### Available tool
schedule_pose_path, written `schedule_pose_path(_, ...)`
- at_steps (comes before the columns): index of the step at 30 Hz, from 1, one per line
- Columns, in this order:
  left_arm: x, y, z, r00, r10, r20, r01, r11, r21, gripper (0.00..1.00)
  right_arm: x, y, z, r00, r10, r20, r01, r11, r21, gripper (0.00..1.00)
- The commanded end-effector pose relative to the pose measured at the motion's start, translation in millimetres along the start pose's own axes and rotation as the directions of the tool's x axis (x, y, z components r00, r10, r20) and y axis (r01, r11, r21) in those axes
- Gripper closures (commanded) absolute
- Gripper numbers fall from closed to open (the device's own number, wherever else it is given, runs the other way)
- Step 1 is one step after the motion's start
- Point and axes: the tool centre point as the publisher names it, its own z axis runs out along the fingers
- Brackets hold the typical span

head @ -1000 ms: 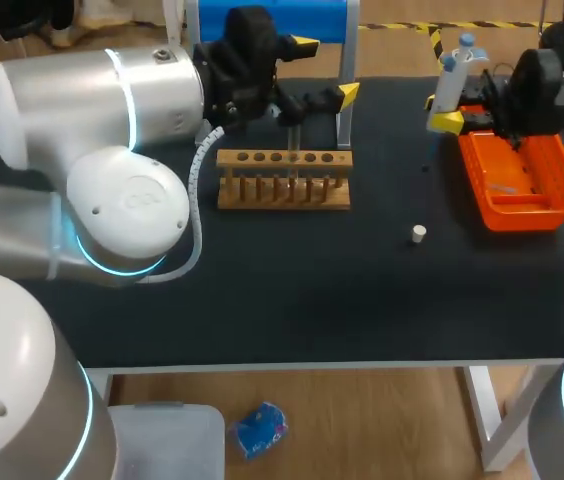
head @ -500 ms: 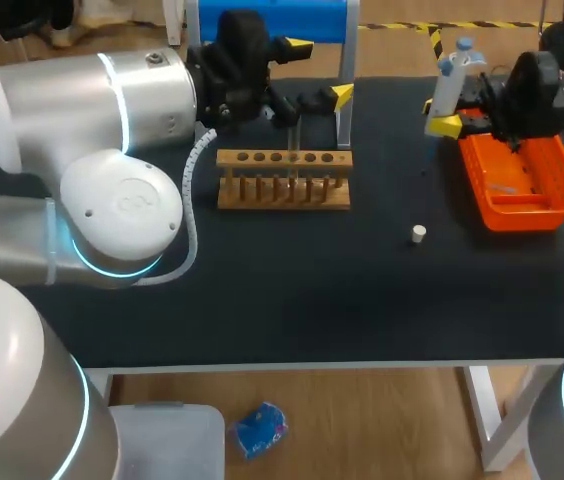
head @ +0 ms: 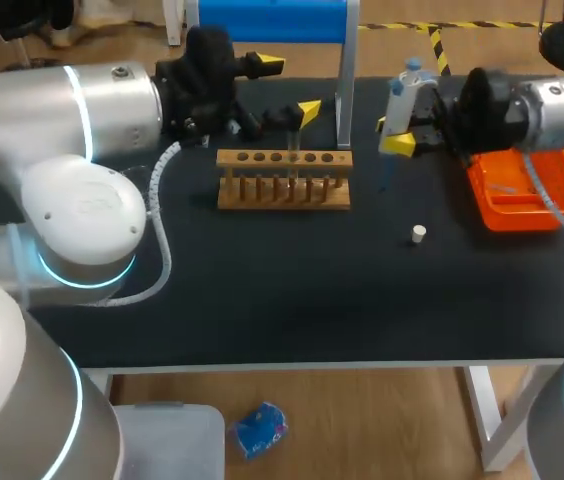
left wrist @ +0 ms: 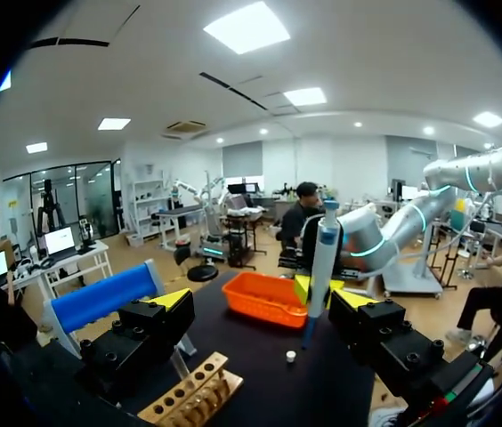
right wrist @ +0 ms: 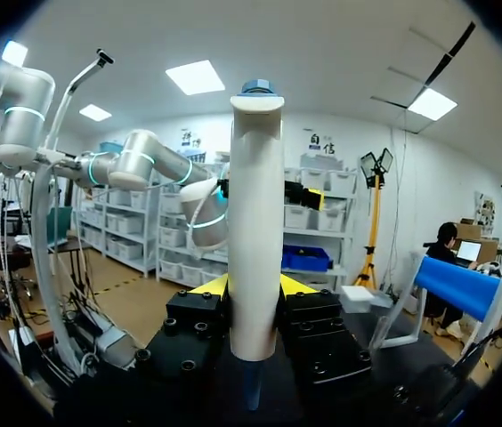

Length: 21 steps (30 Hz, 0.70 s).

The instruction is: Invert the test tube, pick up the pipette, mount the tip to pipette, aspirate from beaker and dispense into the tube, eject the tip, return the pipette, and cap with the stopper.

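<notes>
Holding the pipette [head: 402, 95] [right wrist: 255, 222] upright in the right gripper [head: 392, 133] [right wrist: 254, 285], clamped on the white barrel from two sides, with a thin dark tip on its lower end pointed down at the desk [head: 262, 300]; hovering it toward the far edge, between the wooden rack [head: 282, 180] and the orange tray [head: 517, 190]; keeping the left gripper [head: 288, 87] [left wrist: 263, 301] spread wide above the rack's far side, gripping nothing; seeing the test tube [head: 293, 135] standing upright in a rack hole, though cannot tell whether a left finger is touching it; judging the tip mounted and the aspirate-and-dispense step in hand.

Turns on one relation: lies to the left of the pipette, that tube, with its long axis vertical like the pipette's own; calls for a sideways carry, then a straight descent, axis over axis; falls to the right arm, as holder of the tool; cannot find a beaker in any view, so cannot say which way the draw lies.

Standing in the way: the open left gripper, its clearance from the tube unclear; also the post of the blue-topped stand [head: 344, 95], between pipette and rack near the far edge; risks a knock on either.

Lying apart on the desk, nearer the front edge than the pipette and between rack and tray: the small white stopper [head: 418, 234] [left wrist: 291, 356], not yet needed.
</notes>
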Motion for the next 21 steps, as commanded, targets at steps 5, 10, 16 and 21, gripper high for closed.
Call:
schedule_pose_path(5,-3.4,13.4,-21.4,0.999,0.033,-0.023,-0.028,0.985,0.172,0.0,3.6,-4.7,33.4,1.0,0.017,-0.024,-0.016,1.0,0.013,1.0)
schedule_pose_path(10,-3.4,13.4,-21.4,0.999,0.033,-0.023,-0.028,0.985,0.172,0.0,3.6,-4.7,33.4,1.0,0.017,-0.024,-0.016,1.0,0.013,1.0)
schedule_pose_path(16,-3.4,13.4,-21.4,0.999,0.033,-0.023,-0.028,0.985,0.172,0.0,3.6,-4.7,33.4,1.0,0.017,-0.024,-0.016,1.0,0.013,1.0)
schedule_pose_path(21,-3.4,13.4,-21.4,0.999,0.033,-0.023,-0.028,0.985,0.172,0.0,3.6,-4.7,33.4,1.0,0.017,-0.024,-0.016,1.0,0.013,1.0)
